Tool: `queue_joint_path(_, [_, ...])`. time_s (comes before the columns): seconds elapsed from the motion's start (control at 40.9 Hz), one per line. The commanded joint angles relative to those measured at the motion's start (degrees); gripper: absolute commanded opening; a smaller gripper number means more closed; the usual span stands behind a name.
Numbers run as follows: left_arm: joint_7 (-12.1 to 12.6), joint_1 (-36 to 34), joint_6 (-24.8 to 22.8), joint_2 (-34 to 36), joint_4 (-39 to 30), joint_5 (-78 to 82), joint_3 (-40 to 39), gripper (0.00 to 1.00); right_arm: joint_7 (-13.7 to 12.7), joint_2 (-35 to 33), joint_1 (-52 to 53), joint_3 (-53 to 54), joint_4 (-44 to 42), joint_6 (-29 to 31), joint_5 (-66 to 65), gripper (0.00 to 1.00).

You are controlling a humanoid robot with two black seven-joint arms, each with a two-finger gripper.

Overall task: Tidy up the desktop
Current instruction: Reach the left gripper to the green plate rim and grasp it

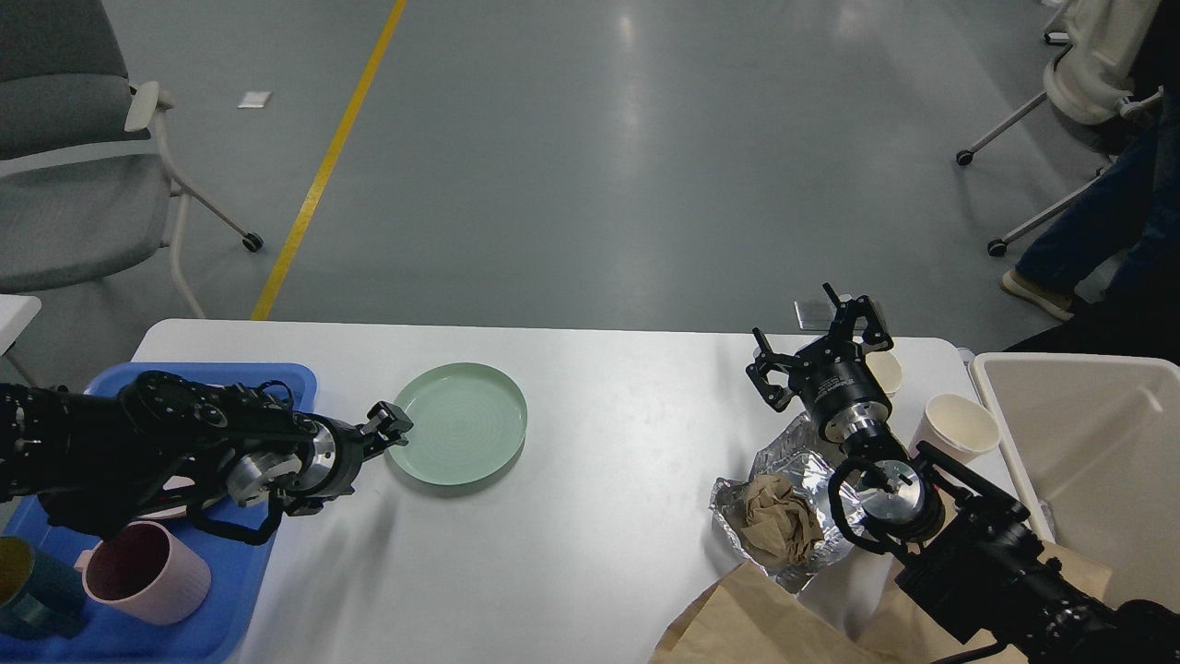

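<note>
The white desktop (599, 526) holds a pale green plate (458, 422) left of centre. My left gripper (391, 428) reaches in from the left, its tip at the plate's left rim; its dark fingers cannot be told apart. My right gripper (816, 339) stands open and empty over the far right of the desktop, above a sheet of crumpled foil (800, 459) carrying a wad of brown paper (779, 521). Two paper cups (961, 426) (890, 371) stand just right of that gripper.
A blue tray (286, 376) at the left edge holds a pink mug (147, 572), a teal cup (23, 590) and a pink plate mostly hidden by my left arm. A beige bin (1079, 433) stands at the right. A brown paper bag (747, 620) lies at the front edge.
</note>
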Motion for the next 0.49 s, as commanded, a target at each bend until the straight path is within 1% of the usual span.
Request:
queue_joint_path(0.0, [0.0, 2.0, 1.6, -1.4, 2.0, 0.0, -0.7, 0.76, 0.0, 0.0, 0.0, 0.0, 0.0, 0.0, 0.0, 1.0])
queue_joint_path(0.098, [-0.3, 3.3, 4.0, -2.4, 3.1, 0.0, -1.6, 0.7, 0.0, 0.0, 0.0, 0.0, 0.0, 0.0, 0.0, 1.0])
queue_joint_path(0.269, [-0.5, 5.7, 6.9, -3.3, 3.9, 0.0, -5.6, 0.68, 0.0, 0.0, 0.0, -0.1, 0.0, 0.0, 0.0, 1.0])
queue_joint_path(0.464, [-0.5, 8.6, 10.5, -4.3, 6.4, 0.0, -8.8, 0.67, 0.0, 0.0, 0.0, 0.0, 0.0, 0.0, 0.1, 1.0])
